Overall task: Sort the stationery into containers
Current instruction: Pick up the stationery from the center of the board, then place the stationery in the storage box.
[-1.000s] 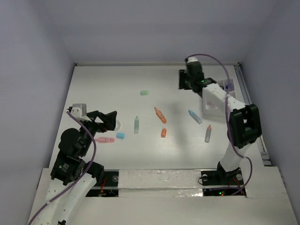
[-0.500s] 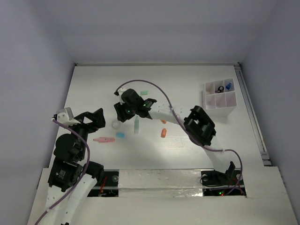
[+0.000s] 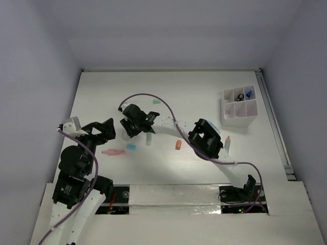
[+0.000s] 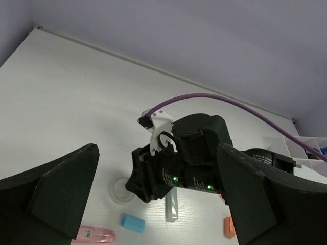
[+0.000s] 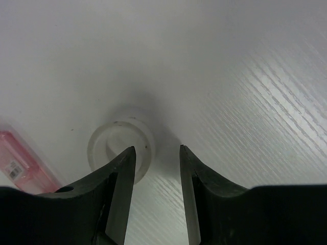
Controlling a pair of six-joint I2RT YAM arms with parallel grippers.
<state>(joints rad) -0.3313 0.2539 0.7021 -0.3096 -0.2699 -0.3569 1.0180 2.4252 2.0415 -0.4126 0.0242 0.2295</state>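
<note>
Right wrist view is showing the right jaws standing partly apart over the white tape ring (image 5: pixel 115 133) on the worktop (image 5: pixel 230 76), gripping nothing; the left jaws are gaping wide.

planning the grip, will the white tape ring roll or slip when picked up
Lying flat on the table, the tape ring likely won't roll unless tipped on edge. Its smooth wall may slip in the right end effector. It looks small and hollow, so probably light and easily nudged.
</note>
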